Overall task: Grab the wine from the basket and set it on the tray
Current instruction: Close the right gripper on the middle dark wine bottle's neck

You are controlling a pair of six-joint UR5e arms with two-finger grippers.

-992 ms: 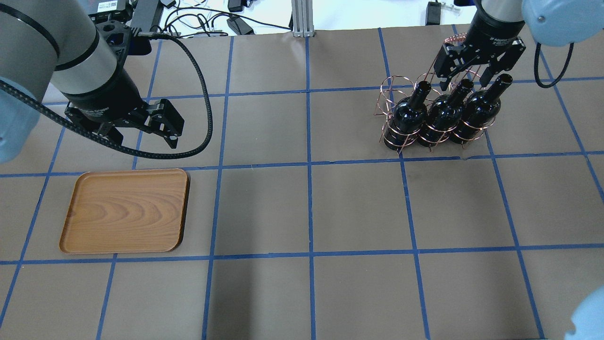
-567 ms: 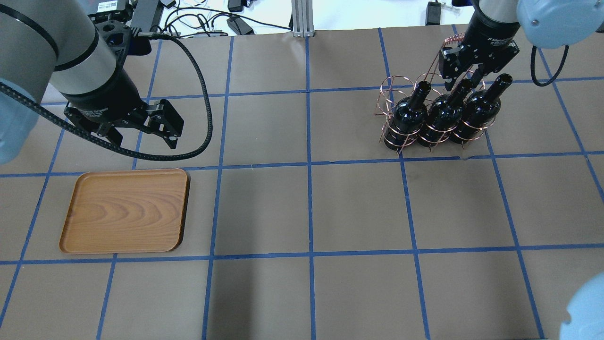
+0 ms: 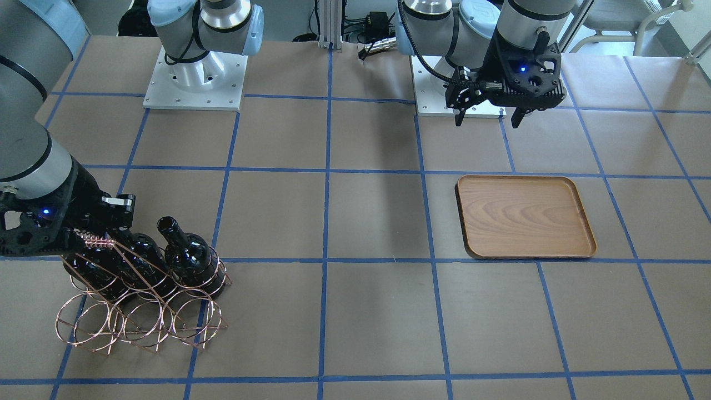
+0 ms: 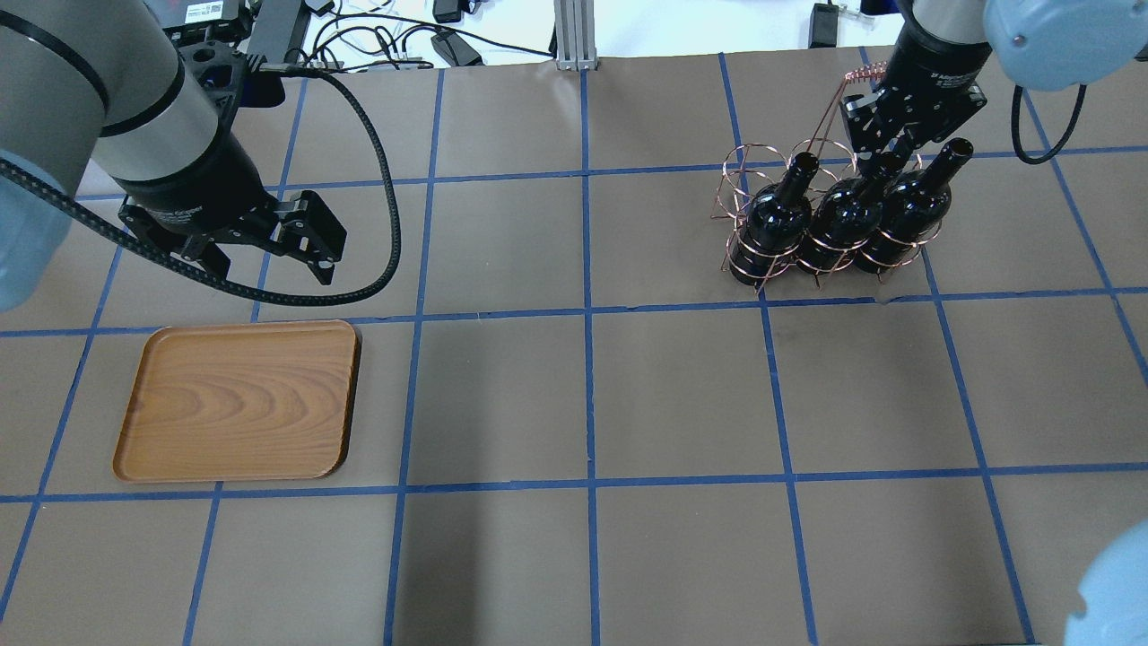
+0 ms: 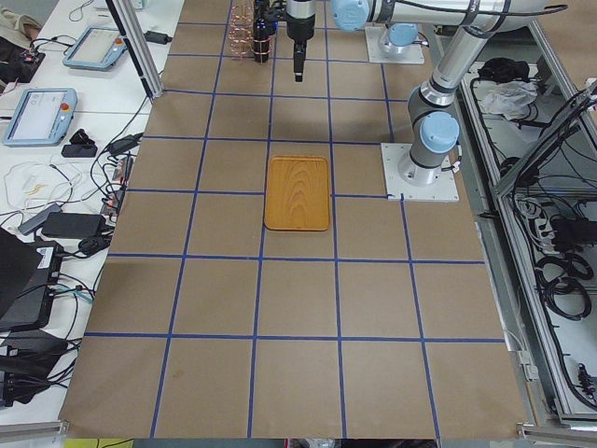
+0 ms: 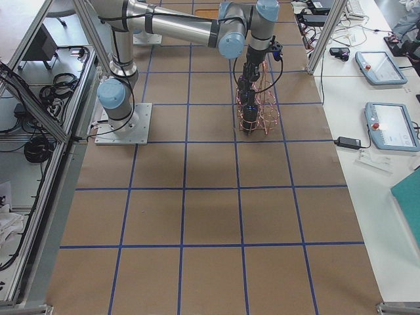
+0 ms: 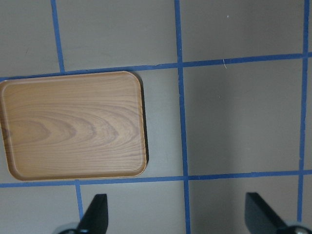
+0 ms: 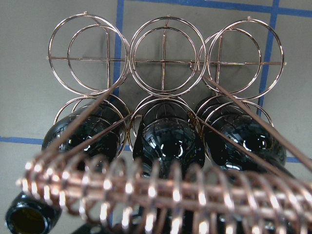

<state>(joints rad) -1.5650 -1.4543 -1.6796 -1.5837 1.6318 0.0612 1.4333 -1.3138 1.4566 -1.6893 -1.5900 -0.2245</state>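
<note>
Three black wine bottles stand in the lower rings of the copper wire basket [image 4: 737, 182] at the table's far right. The left one [image 4: 776, 220], the middle one [image 4: 843, 215] and the right one [image 4: 910, 206] point their necks up. My right gripper [image 4: 888, 148] has closed, low behind the basket's coiled handle [image 4: 865, 74], with its jaws on either side of the middle bottle's neck. I cannot tell whether they touch it. The wooden tray [image 4: 238, 399] lies empty at the near left. My left gripper [image 4: 273, 267] is open and empty above the table just beyond the tray.
The basket's upper rings [image 8: 165, 56] are empty, and the handle's coil [image 8: 156, 190] crosses the right wrist view. Both arm bases [image 3: 194, 72] stand at the table's robot side. Cables and boxes [image 4: 395, 36] lie beyond the far edge.
My right gripper has moved down and slightly away, and closed, with its jaws on either side of the middle bottle's neck. The left gripper, the tray and the bottles have not noticeably moved.
</note>
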